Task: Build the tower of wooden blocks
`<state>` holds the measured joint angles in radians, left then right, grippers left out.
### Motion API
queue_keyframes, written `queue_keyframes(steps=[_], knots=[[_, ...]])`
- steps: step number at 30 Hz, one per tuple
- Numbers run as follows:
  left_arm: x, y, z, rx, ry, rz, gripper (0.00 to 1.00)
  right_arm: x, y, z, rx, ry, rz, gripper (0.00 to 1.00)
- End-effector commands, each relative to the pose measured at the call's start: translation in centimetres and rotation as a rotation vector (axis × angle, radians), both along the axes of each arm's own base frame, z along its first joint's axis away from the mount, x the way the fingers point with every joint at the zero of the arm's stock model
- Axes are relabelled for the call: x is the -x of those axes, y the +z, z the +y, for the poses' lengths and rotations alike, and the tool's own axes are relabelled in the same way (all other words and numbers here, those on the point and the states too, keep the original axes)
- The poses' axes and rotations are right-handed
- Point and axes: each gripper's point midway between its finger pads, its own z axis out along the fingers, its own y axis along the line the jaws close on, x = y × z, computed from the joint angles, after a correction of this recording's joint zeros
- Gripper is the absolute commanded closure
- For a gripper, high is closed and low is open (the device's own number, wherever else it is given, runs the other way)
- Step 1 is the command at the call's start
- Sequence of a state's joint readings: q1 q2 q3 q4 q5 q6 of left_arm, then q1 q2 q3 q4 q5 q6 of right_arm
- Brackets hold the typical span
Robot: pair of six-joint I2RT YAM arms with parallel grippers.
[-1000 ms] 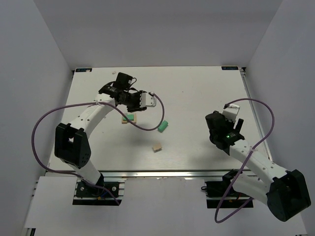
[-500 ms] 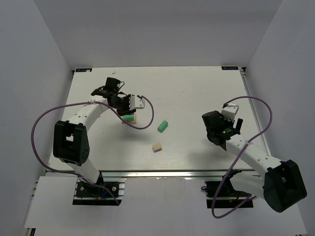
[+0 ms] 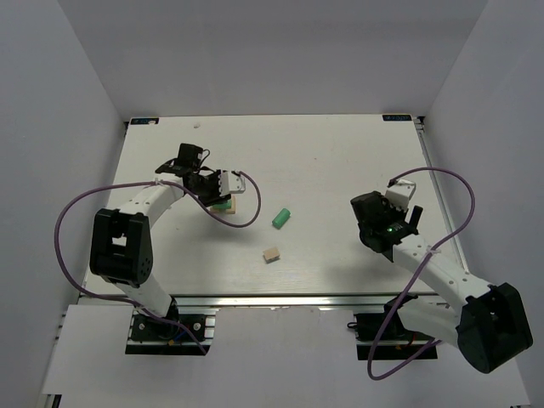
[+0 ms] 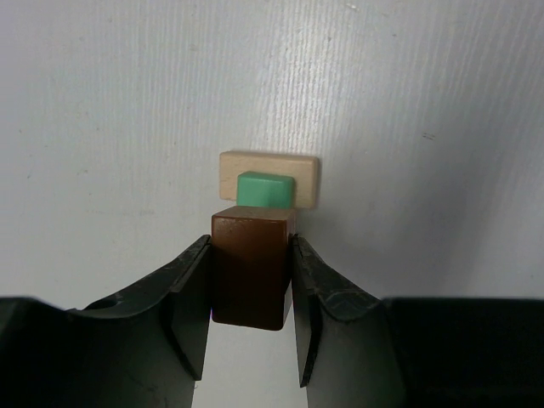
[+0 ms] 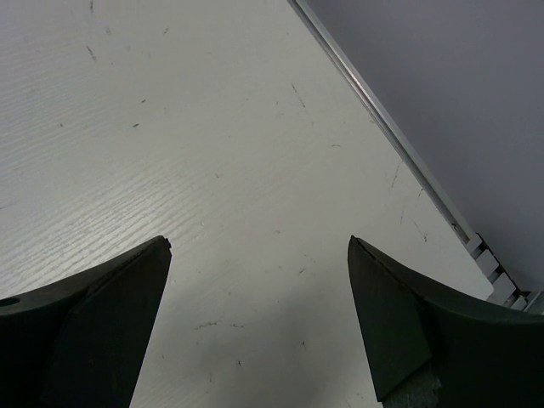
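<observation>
**While the brown block (image 4: pixel 248 272) hangs by the stack (image 3: pixel 223 204), the left tool (image 4: pixel 251 255) is nearest**

Since the left tool is shut tight on the brown block, I think that block goes on next. The stack sits on the left part of the worktop (image 3: pixel 340 161). It is a green block (image 4: pixel 265 189) on the middle of a tan block (image 4: pixel 234 177) lying long ways across. The brown block lines up with the green one, just short of it. I cannot tell if they touch. The right tool (image 5: pixel 259 242) is wide open, empty, and well apart on the right.
</observation>
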<state>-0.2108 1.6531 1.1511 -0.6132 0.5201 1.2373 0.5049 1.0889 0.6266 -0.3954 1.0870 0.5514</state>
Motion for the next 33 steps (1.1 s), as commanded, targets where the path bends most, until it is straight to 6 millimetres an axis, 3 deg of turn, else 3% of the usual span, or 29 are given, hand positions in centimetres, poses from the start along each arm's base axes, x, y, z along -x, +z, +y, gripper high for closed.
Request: queue_keyframes(steps=[1,16,33], knots=[[-0.7,1.6,-0.5,0.05,-0.007,-0.054,0.79,-0.5,2.3,-0.3,-0.017,-0.046,-0.088,0.11],[-0.8,0.3,-0.4,0.047,-0.038,-0.014,0.77,0.5,3.3,-1.6,0.04,-0.091,-0.085,0.11],[-0.6,-0.9,-0.1,0.066,-0.056,0.007,0.75,0.6,3.8,-1.6,0.034,-0.09,-0.096,0.11]])
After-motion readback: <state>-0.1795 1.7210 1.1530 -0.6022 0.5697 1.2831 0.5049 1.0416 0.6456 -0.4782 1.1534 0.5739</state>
